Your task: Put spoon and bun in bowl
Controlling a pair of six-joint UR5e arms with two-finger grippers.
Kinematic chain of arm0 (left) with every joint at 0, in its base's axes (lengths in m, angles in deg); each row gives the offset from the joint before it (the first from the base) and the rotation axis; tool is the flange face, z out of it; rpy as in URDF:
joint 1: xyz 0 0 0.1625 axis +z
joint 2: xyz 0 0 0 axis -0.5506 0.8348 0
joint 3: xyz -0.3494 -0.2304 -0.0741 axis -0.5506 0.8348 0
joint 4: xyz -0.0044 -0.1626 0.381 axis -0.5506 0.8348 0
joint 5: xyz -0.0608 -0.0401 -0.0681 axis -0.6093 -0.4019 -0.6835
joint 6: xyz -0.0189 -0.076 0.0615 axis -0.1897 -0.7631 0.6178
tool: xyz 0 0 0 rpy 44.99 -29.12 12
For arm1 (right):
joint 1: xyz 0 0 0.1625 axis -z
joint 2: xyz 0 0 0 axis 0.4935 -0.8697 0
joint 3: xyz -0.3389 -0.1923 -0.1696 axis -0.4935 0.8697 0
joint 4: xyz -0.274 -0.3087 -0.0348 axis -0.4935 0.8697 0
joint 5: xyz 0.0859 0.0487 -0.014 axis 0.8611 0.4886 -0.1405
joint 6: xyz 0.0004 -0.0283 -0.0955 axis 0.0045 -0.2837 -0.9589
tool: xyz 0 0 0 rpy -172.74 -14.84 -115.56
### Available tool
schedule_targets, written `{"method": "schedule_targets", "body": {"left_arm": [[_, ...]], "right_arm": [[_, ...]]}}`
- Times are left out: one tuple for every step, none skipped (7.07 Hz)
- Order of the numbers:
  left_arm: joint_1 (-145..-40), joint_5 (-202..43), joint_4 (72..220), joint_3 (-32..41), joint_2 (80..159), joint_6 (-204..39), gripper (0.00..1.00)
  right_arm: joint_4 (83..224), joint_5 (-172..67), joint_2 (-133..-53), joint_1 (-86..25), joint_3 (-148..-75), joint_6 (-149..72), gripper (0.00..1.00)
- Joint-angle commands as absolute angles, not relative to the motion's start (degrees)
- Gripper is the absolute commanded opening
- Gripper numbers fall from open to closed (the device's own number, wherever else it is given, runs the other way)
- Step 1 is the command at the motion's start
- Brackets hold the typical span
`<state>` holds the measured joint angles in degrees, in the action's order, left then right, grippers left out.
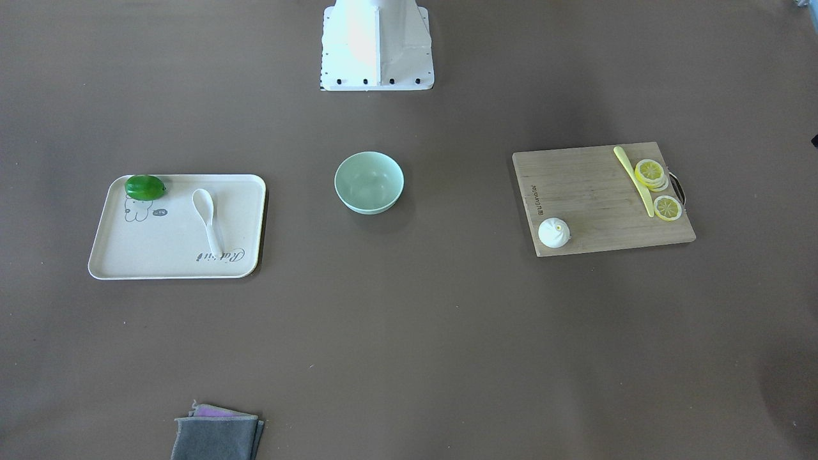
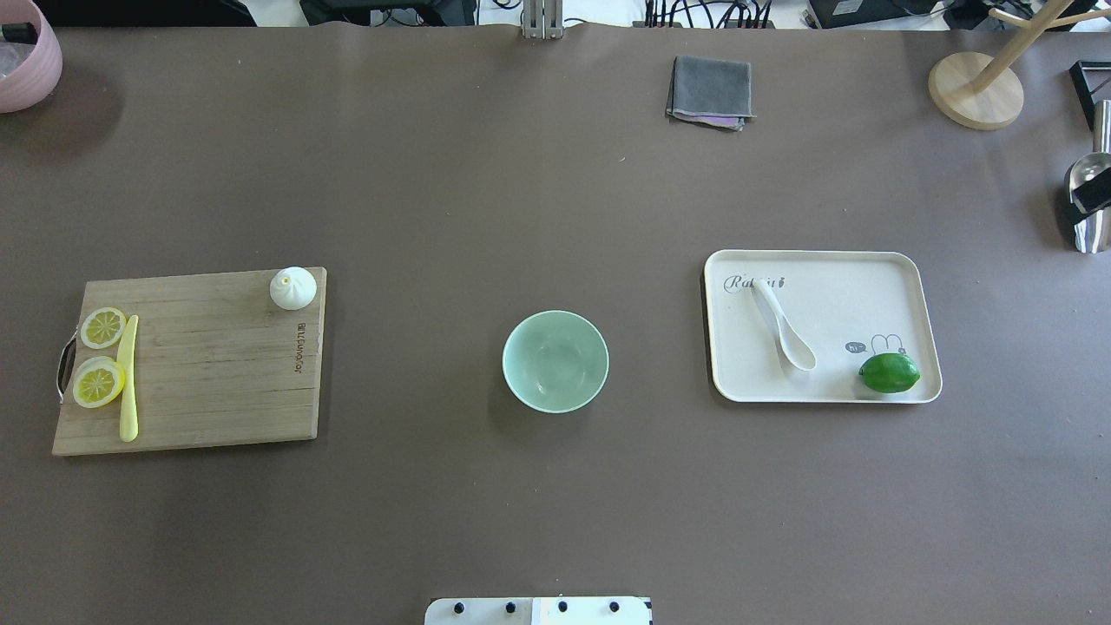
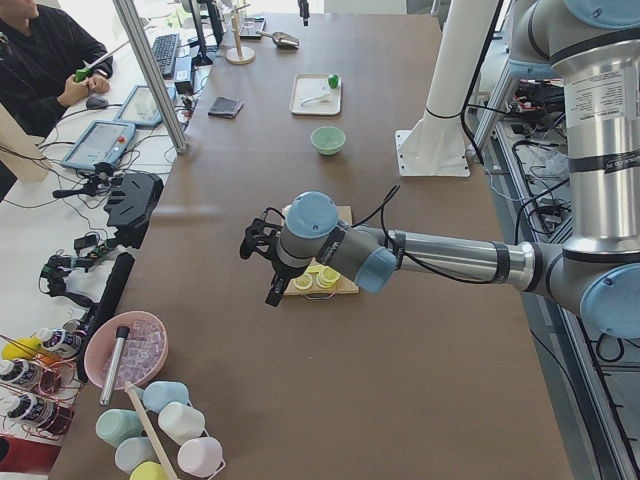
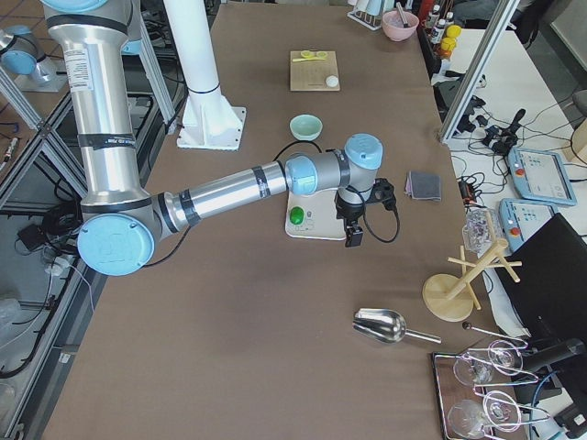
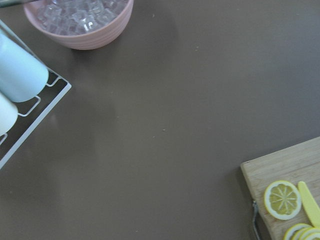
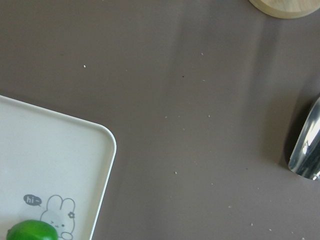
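Observation:
The white spoon (image 2: 784, 328) lies on a cream tray (image 2: 868, 286) on the right, scoop towards the robot. The white pleated bun (image 2: 293, 287) sits on the far corner of a wooden cutting board (image 2: 217, 365) on the left. The mint-green bowl (image 2: 555, 361) stands empty at the table's middle, between them. My left gripper (image 3: 268, 280) shows only in the exterior left view, above the table by the board's lemon end; it is open. My right gripper (image 4: 353, 231) shows only in the exterior right view, above the tray's outer edge; it is open.
A green lime (image 2: 889, 372) lies on the tray's near corner. Lemon slices (image 2: 102, 326) and a yellow knife (image 2: 128, 378) lie on the board. A grey cloth (image 2: 710, 90), a pink bowl (image 2: 26, 56), a wooden stand (image 2: 976, 89) and a metal scoop (image 2: 1089, 187) line the far edges.

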<state>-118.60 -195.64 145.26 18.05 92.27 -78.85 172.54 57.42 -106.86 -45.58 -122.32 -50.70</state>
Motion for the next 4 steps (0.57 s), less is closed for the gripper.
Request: {"method": "schedule_targets", "body": {"left_arm": [[-112.9,-193.3,145.3,16.1,97.2,-80.6,0.98],[-109.7,-193.1,146.9,16.1,98.1,-83.8,0.98],[-107.7,-191.8,150.5,15.7,99.1,-85.6,0.98],[-104.7,-191.5,150.7,15.0,101.3,-89.5,0.98]], "right_arm": [[167.0,58.3,-105.9,-42.5,-122.2,-49.4,1.00],[161.3,58.4,-105.7,-38.8,-122.5,-47.1,1.00],[154.9,57.9,-105.5,-34.6,-122.1,-39.7,1.00],[150.0,57.8,-105.2,-31.5,-122.0,-34.4,1.00]]}}
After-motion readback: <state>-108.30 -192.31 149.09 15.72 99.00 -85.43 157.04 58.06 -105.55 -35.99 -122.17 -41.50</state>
